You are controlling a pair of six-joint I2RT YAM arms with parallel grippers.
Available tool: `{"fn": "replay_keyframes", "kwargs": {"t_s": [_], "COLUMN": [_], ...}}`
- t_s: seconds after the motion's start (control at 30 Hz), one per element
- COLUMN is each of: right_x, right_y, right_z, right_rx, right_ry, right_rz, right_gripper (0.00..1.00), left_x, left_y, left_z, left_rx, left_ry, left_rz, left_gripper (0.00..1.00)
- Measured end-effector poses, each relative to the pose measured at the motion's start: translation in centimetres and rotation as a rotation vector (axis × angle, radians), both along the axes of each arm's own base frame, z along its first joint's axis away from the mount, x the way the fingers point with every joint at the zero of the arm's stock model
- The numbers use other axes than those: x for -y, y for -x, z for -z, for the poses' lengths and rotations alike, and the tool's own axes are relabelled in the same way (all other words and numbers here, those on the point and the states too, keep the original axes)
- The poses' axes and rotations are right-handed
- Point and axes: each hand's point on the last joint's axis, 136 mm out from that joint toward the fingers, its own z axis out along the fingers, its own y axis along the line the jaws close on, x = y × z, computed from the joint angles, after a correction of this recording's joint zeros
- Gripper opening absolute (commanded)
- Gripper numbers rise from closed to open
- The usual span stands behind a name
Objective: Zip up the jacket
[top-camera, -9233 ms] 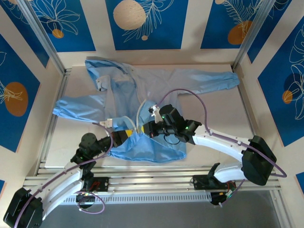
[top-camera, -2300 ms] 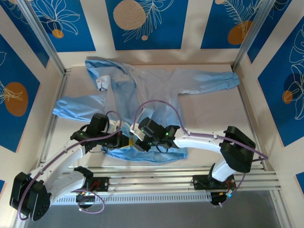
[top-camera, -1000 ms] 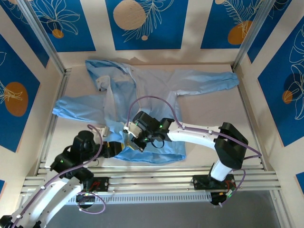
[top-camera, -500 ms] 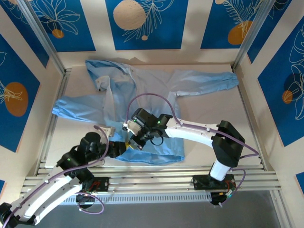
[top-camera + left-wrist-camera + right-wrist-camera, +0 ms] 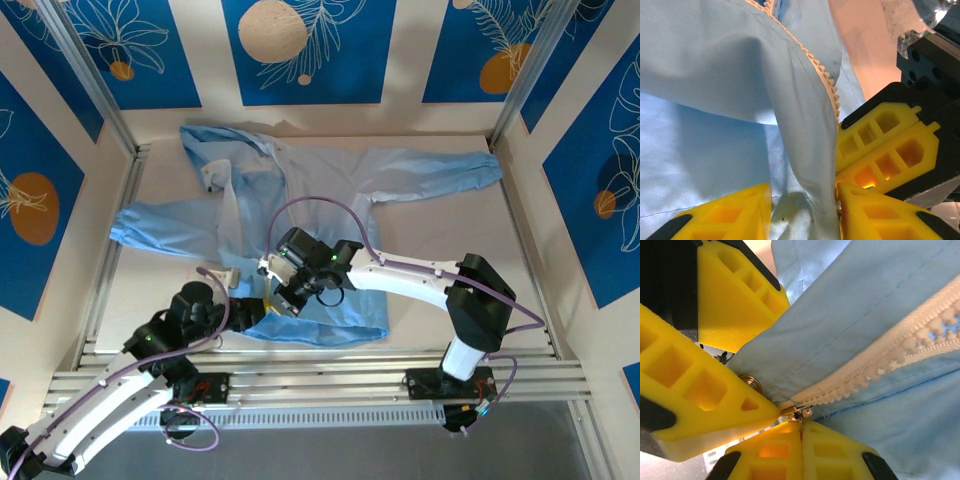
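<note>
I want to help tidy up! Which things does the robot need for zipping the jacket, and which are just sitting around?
For the job:
- jacket
- zipper
- zipper pull, pinched by the right gripper
- left gripper, closing on the jacket's fabric

Just around:
- painted wall panels
- purple cable
- metal rails
</note>
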Motion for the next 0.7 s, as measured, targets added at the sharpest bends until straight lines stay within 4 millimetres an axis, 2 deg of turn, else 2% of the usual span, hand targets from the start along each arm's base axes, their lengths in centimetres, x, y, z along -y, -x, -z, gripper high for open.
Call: {"fn": "replay_keyframes", "kwargs": {"t_s": [0.1, 0.17, 0.43, 0.7], "right_x": [0.0, 0.1, 0.0, 0.1], "right_y": [0.0, -0.2, -1.0, -1.2], "right_z": [0.0, 0.1, -0.6, -0.3], "right_rx": [-0.005, -0.006, 0.011, 0.024], "right_ry": [0.002, 0.006, 0.023, 0.043], "right_rz": [0.009, 0.022, 0.068, 0.098], "right_gripper": [0.00, 0.00, 0.00, 0.00], "left_x": [0.2, 0.3, 0.1, 0.1], "left_y": [0.0, 0.0, 0.0, 0.1], "left_z": [-0.2, -0.5, -0.9, -0.6], "left_rx": [0.003, 0.014, 0.030, 0.009], "left_ry": [0.015, 0.020, 0.037, 0.040], "left_rz": [0.003, 0.011, 0.003, -0.005], "left_gripper": [0.09, 0.00, 0.00, 0.00]}}
